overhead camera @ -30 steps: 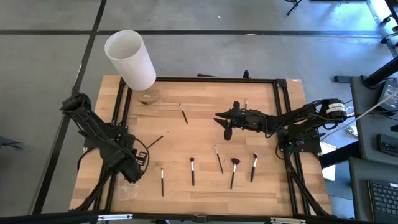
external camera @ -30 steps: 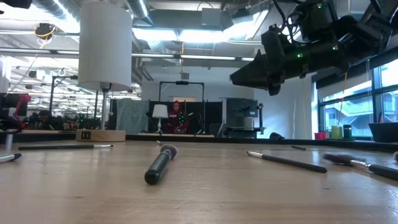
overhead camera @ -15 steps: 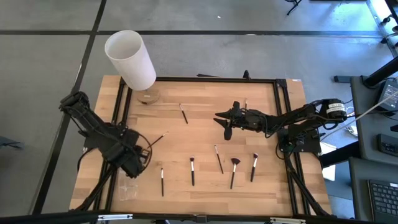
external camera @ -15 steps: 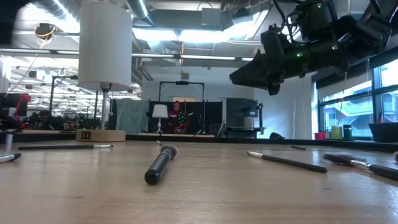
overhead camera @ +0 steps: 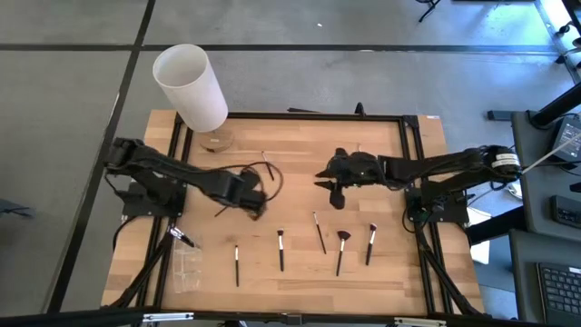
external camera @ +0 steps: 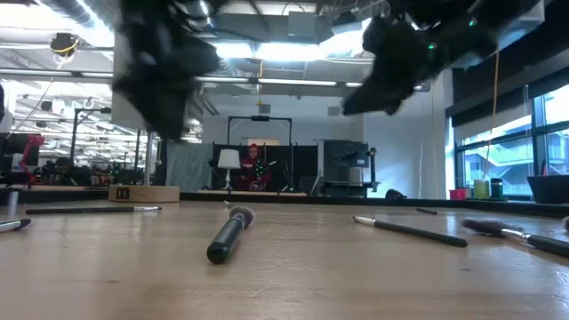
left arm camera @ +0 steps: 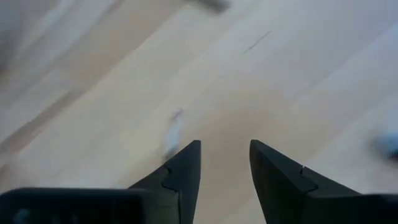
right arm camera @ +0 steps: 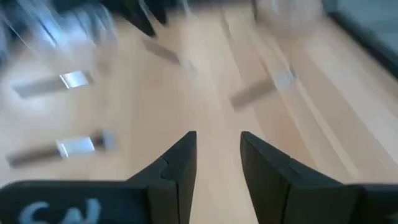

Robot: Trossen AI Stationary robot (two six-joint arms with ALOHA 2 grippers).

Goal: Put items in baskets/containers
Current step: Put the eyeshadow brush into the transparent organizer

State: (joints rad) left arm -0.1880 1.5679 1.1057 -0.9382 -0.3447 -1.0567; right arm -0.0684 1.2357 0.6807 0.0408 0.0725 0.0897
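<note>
Several thin makeup brushes lie flat on the wooden table (overhead camera: 300, 145): a row near the front edge (overhead camera: 280, 250), among them a fan-headed one (overhead camera: 341, 248). One short brush (overhead camera: 181, 238) at the left edge stands in the see-through container (overhead camera: 186, 272). My left gripper (overhead camera: 256, 205) hangs open above the table's middle left, over bare wood (left arm camera: 225, 146). Right of the middle, my right gripper (overhead camera: 327, 184) is raised and open, with nothing between its fingers (right arm camera: 219, 137).
A tall white cylinder (overhead camera: 192, 84) stands on a round foot (overhead camera: 216, 141) at the far left corner. A black frame (overhead camera: 413, 163) runs round the table. A thin brush lies between the two grippers, and bare wood along the far edge.
My left gripper has swung fast from the near left corner by the container toward the table's middle, turning as it went. A short brush now shows at the left edge where it stood. My right gripper has tipped closer to level.
</note>
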